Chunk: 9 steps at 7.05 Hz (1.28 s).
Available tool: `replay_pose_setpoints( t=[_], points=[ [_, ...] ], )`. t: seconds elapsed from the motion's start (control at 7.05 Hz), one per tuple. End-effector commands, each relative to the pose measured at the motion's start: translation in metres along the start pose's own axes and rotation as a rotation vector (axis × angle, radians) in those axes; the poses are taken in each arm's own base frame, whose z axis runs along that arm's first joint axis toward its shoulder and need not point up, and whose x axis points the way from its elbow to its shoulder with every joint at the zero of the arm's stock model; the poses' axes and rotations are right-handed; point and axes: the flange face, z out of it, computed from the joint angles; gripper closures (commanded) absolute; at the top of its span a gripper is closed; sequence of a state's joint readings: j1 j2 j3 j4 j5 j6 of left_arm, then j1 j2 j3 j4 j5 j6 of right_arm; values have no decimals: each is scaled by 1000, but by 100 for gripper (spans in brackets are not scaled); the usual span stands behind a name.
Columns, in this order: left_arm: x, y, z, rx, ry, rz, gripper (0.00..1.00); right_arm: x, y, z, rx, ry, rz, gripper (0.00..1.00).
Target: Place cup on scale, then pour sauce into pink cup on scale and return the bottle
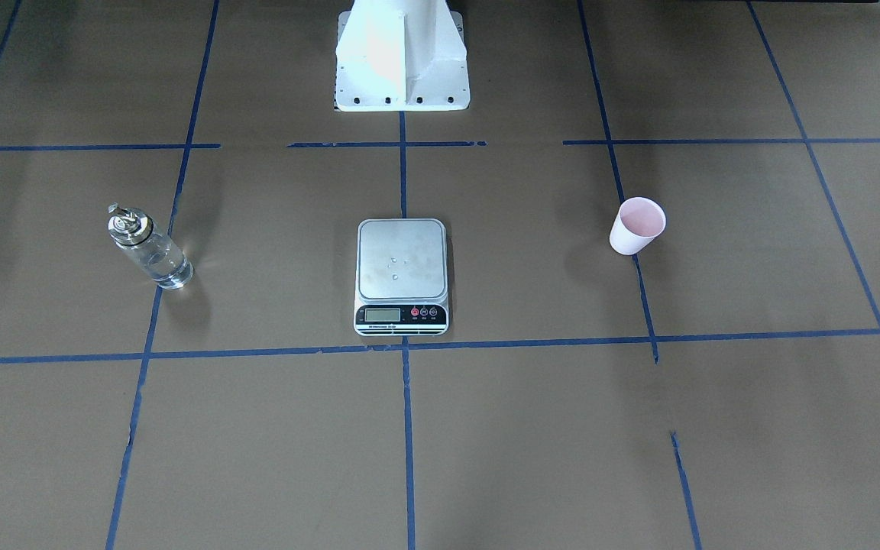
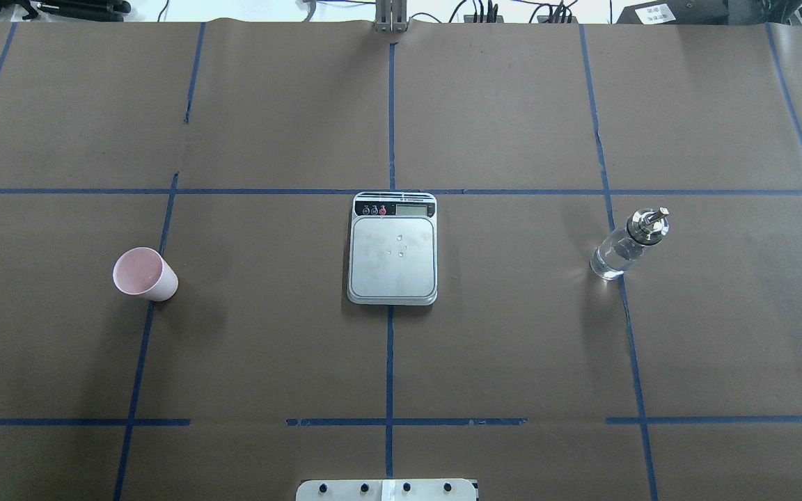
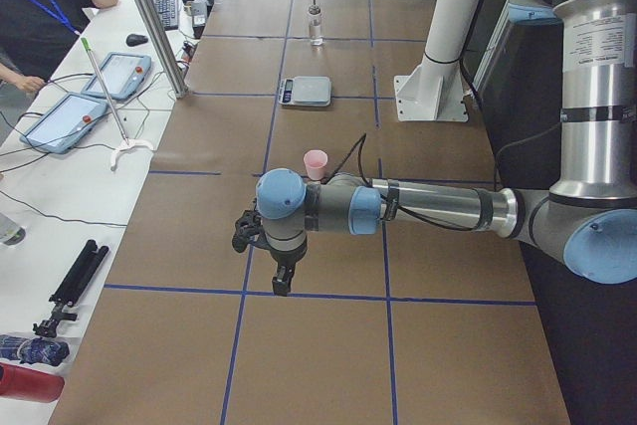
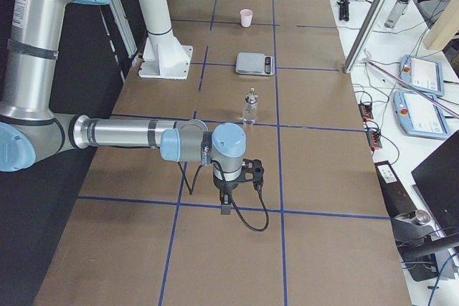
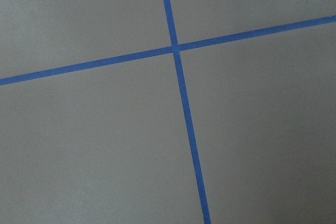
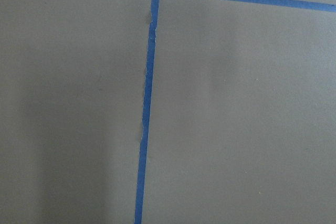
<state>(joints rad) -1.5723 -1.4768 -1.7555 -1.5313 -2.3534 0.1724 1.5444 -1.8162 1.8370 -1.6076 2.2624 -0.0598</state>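
Observation:
The pale pink cup stands upright on the table's left side, on the right in the front view. The scale lies at the table's middle with nothing on its plate but a few droplets. The clear glass bottle with clear liquid stands upright on the right. My left gripper shows only in the left side view, over the paper nearer that camera than the cup. My right gripper shows only in the right side view, nearer that camera than the bottle. I cannot tell whether either is open or shut.
Brown paper with blue tape lines covers the table. The white robot base stands behind the scale. Both wrist views show only paper and tape. A person, tablets and tools are on the side bench.

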Motion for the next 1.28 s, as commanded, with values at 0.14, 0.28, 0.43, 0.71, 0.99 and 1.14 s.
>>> replay_pose_setpoints(
  t=[0.14,0.28,0.43,0.71,0.99,1.14],
  points=[
    [10,-11,-12,125,-24,128,0,-17,-19,-19,44,-7,-31,0],
    [12,-14,-14,162,-33,165,0,-27,-38,-32,75,-6,-51,0],
    [25,-27,-29,241,-44,241,0,-44,-65,-55,132,-1,-98,0],
    [51,-46,-58,447,-80,444,0,-60,-84,-72,231,-27,-183,0],
    [64,-99,-69,511,19,305,0,-67,-79,-70,225,-119,-187,0],
    [76,-102,-70,519,47,265,0,-77,-83,-80,247,-127,-209,0]
  ],
)
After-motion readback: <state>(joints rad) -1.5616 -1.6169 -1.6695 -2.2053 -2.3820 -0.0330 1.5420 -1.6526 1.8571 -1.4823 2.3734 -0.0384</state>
